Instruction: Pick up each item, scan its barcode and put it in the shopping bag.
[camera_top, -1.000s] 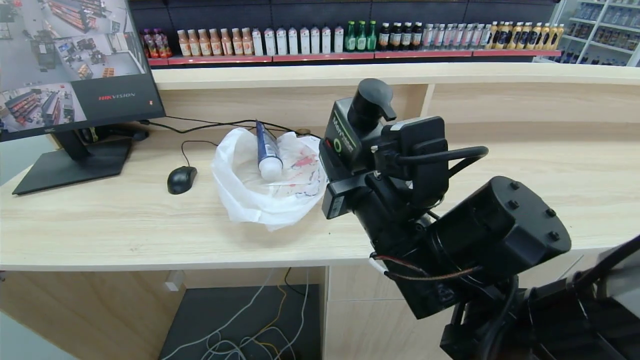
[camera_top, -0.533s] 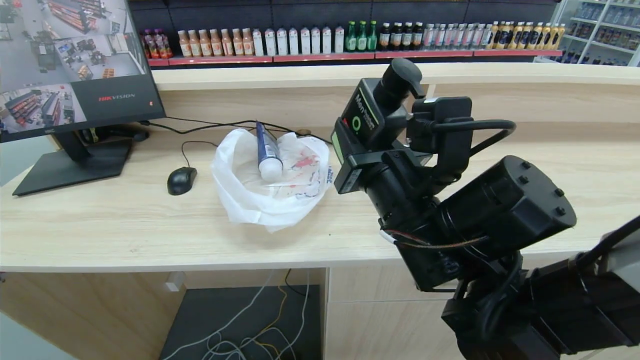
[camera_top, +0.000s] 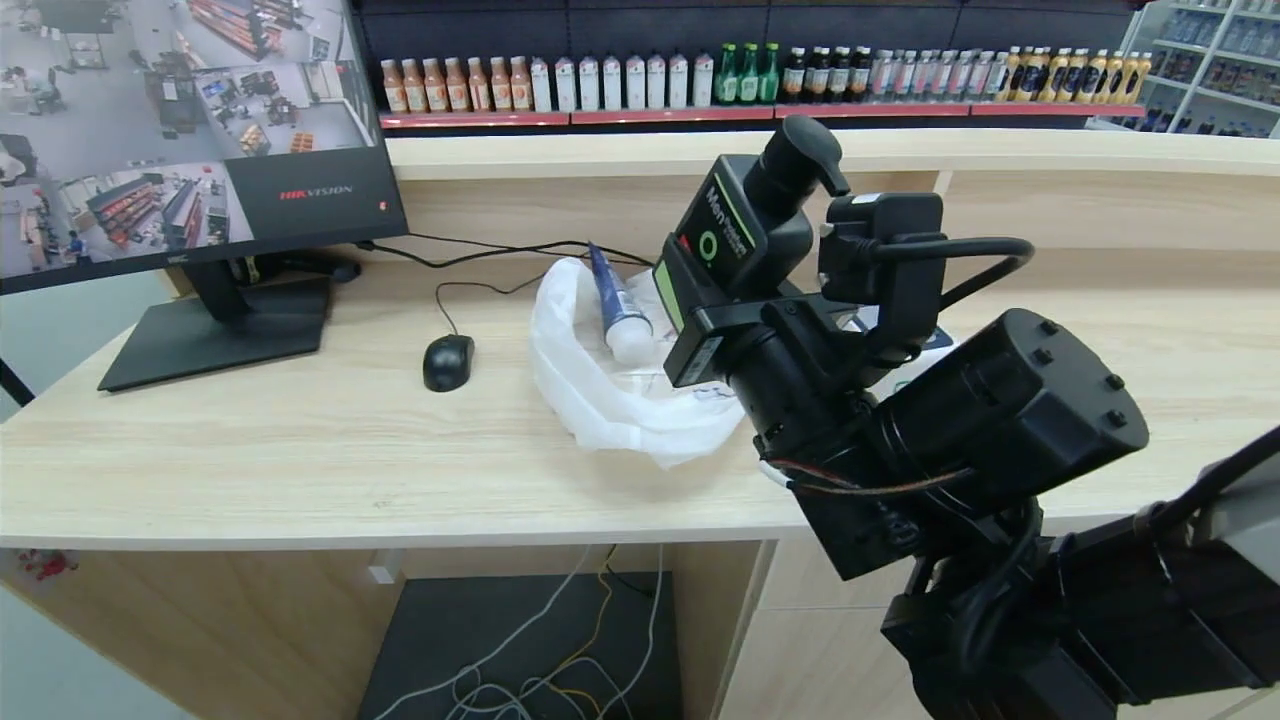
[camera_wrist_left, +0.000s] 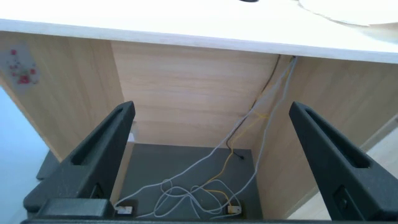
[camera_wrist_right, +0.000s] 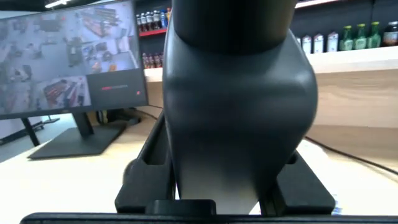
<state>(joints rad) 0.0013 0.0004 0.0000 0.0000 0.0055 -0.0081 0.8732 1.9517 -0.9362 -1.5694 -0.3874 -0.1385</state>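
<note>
Moved about level over the last second, the right gripper (camera_top: 735, 262) clamps a black pump bottle (camera_top: 772, 212) above the counter (camera_top: 300, 450), beside the white bag (camera_top: 610, 405) holding a tube (camera_top: 615, 300). Left gripper (camera_wrist_left: 211, 112) hangs open below the counter edge. Tilted so, the bottle may slip, or miss the slumped bag.

You have the shopping bag (camera_top: 610, 400) on the counter (camera_top: 250, 450), with the tube (camera_top: 615, 305) lying in it. Left of the bag is the mouse (camera_top: 448, 362), and farther left the monitor (camera_top: 180, 130). The black pump bottle (camera_top: 740, 235) is raised at the bag's right side, and the bottle shelf (camera_top: 760, 75) runs behind the bag.
</note>
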